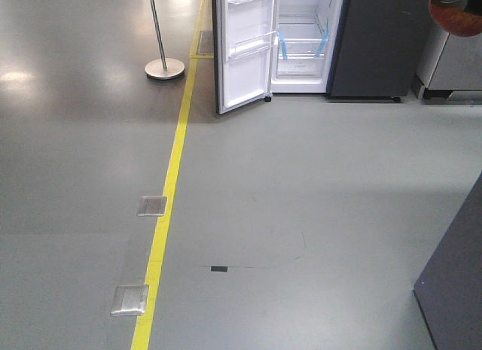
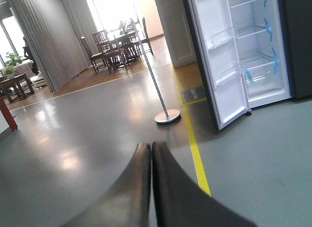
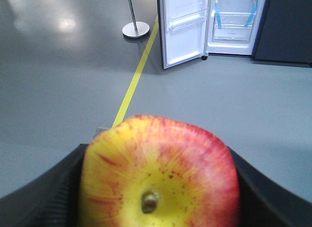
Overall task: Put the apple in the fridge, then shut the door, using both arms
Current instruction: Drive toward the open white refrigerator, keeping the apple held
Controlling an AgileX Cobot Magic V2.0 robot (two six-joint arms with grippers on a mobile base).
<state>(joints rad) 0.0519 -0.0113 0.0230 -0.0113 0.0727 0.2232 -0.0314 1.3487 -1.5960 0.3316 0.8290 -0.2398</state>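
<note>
Apple, red with a yellow patch round its stem dimple, sits pinched between the two dark fingers of our right hand, one finger against each side. It fills the lower part of the right wrist view. We see it held above the grey floor, well apart from the fridge. The fridge stands at the far end with its door wide open to the left, white lining and clear bins facing out. Blue tape strips mark the white shelves inside. Our left hand carries nothing, its two fingers pressed together. A yellow line runs along the floor toward the door. A metal post on a round base stands just left of that line, and a dark grey unit adjoins the fridge on the right.
</note>
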